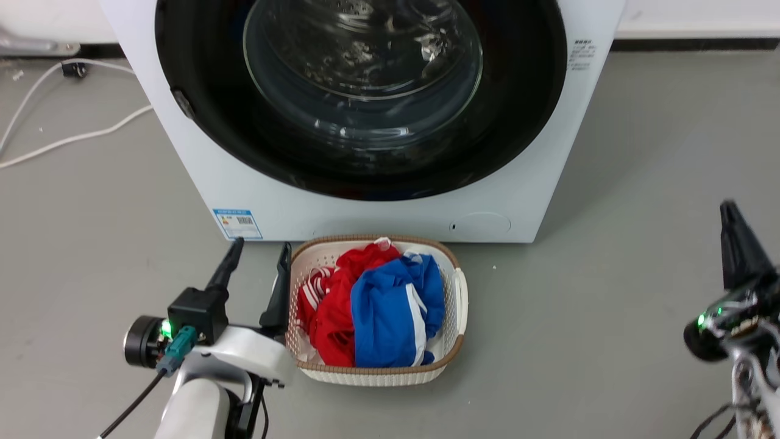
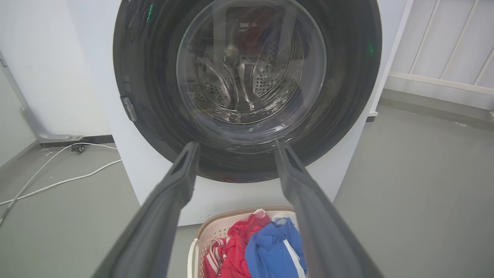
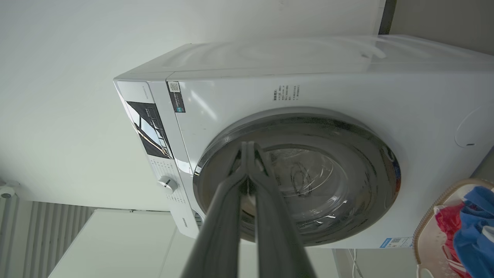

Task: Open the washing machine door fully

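The washing machine door (image 1: 365, 103) is a big round glossy black door with a bulging clear glass bowl, lying flat against the white machine front (image 1: 378, 213). The left wrist view looks straight at the door (image 2: 247, 88), and in the right wrist view the door (image 3: 301, 181) appears rotated sideways. My left gripper (image 1: 259, 253) is open at the lower left, well short of the machine, fingers (image 2: 177, 181) spread with nothing between them. My right gripper (image 1: 731, 225) hangs at the far right edge, shut, its fingertips (image 3: 249, 148) touching, well clear of the machine.
A wicker-rimmed white laundry basket (image 1: 460, 292) with red and blue clothes (image 1: 378, 305) stands on the grey floor right before the machine, beside my left gripper. White cables (image 1: 67, 137) lie on the floor at the left. A small latch tab (image 1: 183, 103) sits on the door's left rim.
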You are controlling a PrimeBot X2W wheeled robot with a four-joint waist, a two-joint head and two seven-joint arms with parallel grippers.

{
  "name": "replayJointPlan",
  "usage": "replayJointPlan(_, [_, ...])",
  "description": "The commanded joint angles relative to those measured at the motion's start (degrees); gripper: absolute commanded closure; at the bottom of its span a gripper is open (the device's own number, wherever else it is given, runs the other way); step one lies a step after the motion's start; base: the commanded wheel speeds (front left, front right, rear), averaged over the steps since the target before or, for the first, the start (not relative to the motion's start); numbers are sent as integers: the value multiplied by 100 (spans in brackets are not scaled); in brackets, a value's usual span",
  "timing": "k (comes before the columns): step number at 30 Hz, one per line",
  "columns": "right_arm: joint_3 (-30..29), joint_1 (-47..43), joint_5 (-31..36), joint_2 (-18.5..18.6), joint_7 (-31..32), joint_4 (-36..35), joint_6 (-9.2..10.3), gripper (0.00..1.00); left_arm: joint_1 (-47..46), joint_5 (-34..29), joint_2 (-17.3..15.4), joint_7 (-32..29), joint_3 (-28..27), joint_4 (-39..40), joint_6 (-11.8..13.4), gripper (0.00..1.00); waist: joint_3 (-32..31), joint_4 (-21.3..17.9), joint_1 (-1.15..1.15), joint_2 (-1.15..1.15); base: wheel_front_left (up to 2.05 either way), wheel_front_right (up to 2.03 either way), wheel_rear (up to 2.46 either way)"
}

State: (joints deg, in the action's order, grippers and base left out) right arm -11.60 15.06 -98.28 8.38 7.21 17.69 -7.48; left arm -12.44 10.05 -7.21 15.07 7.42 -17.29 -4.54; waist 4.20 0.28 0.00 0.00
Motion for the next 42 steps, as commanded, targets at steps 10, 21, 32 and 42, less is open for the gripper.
replayJointPlan(10, [782,2207,-637,1189,863,1956,-3,100,-586,-74,66,14,70,390,15,0,900,262,0,0,0,0,0])
replayJointPlan(21, [2244,5351,-165,1724,1578,4028,-3,100,-1039,-186,213,14,241,854,1,0,1773,586,0,0,0,0,0])
replayJointPlan(32, [2805,6889,258,1478,1808,5069,-3,100,-1207,-146,343,14,378,1010,63,0,2179,743,0,0,0,0,0])
replayJointPlan(42, [2878,7177,302,1441,2017,5388,-3,100,-1289,-139,402,14,524,1041,97,0,2348,822,0,0,0,0,0])
